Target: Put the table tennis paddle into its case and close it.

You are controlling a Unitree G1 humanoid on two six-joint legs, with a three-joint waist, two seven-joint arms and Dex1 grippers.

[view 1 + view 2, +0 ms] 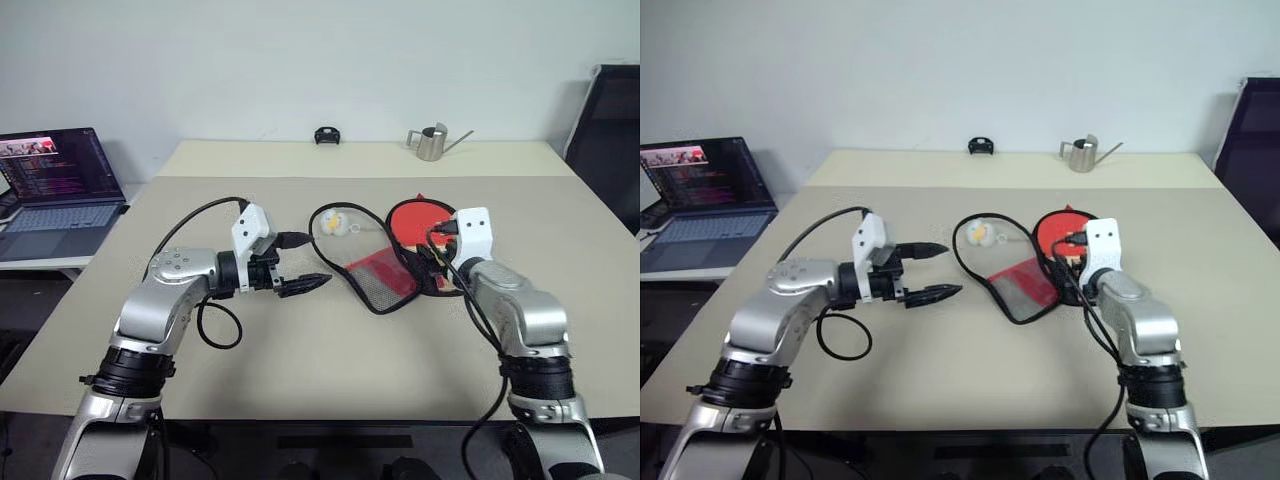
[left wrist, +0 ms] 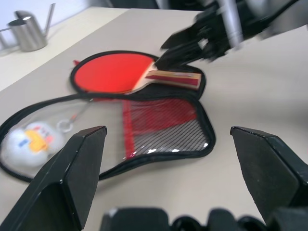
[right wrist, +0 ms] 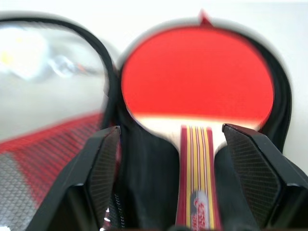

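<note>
The round red-faced table tennis paddle with its striped wooden handle (image 3: 197, 144) lies inside the lower half of the open black-and-red soft fabric case (image 2: 159, 130), right of centre in the head view; my right gripper (image 3: 173, 183) hangs just over the handle, fingers spread either side of it and clamped on nothing. My left gripper (image 1: 300, 265) waits left of centre, jaws wide apart and empty, near the mesh flap (image 1: 380, 275) that is folded out flat on the beige table (image 1: 300, 350); so the packing looks done, while flipping that flap over and zipping round are still ahead, I reckon.
</note>
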